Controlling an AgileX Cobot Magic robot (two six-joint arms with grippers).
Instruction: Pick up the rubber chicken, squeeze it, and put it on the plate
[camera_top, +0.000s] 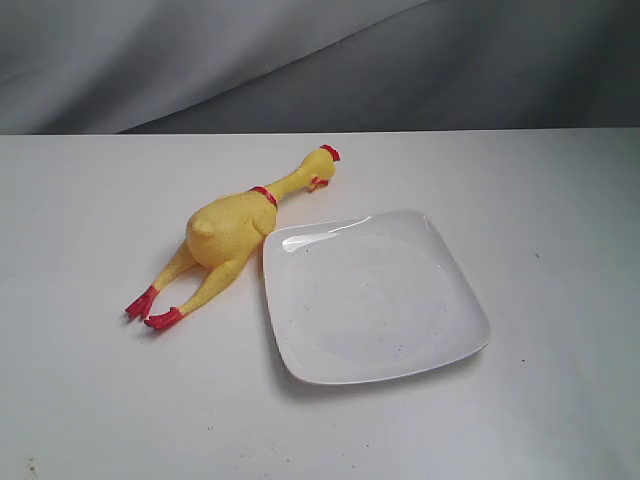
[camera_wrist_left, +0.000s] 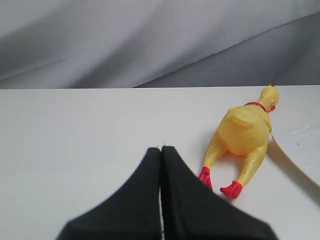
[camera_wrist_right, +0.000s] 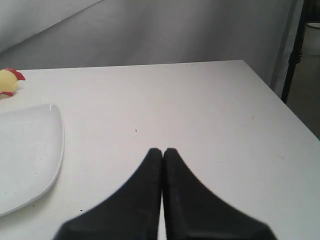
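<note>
The yellow rubber chicken (camera_top: 232, 232) lies flat on the white table, red comb toward the back, red feet toward the front left. Its body touches the left edge of the white square plate (camera_top: 372, 296), which holds nothing. Neither arm shows in the exterior view. My left gripper (camera_wrist_left: 161, 149) is shut with nothing in it, short of the rubber chicken (camera_wrist_left: 243, 134) and near its red feet. My right gripper (camera_wrist_right: 162, 150) is shut on nothing, over bare table to the right of the plate (camera_wrist_right: 27, 152); only the chicken's head (camera_wrist_right: 9, 81) shows there.
A grey cloth backdrop (camera_top: 320, 60) hangs behind the white table (camera_top: 90, 400). The table's right edge (camera_wrist_right: 280, 102) shows in the right wrist view, with a dark stand (camera_wrist_right: 295, 50) beyond it.
</note>
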